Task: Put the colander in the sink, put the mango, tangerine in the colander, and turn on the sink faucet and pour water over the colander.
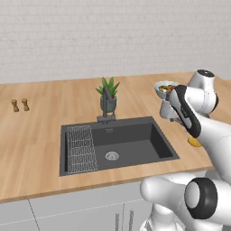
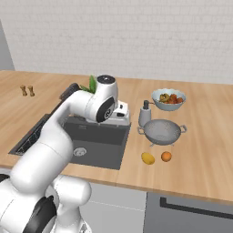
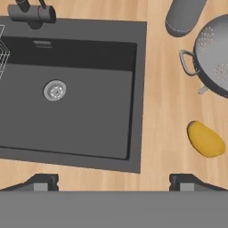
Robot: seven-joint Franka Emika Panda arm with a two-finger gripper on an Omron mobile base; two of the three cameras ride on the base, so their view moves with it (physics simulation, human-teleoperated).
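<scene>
First step in hand, judging by the layout: round grey perforated metal colander (image 2: 162, 131) not yet moved, sitting upright on the wooden counter (image 2: 200, 168) to the right of the dark grey rectangular sink (image 3: 71, 107), with nothing in it. Two small side handles visible, one facing the sink. Small yellow oblong mango (image 2: 148, 158) and small round orange tangerine (image 2: 166, 156) lying side by side on the counter, just in front of the colander, apart from each other. Dark grey slanted faucet (image 1: 106, 104) at the back rim of the sink, no water running.

Gripper (image 3: 114, 180) hovering above the sink's right edge, fingertips spread wide at the bottom of the hand view, holding nothing. Next move, probably: shift right over the colander, descend onto its rim or near handle (thin metal edge, so a careful pinch), then lift and carry it left into the basin. Grey cylindrical dispenser (image 2: 144, 113) standing close behind the colander, worth avoiding.
</scene>
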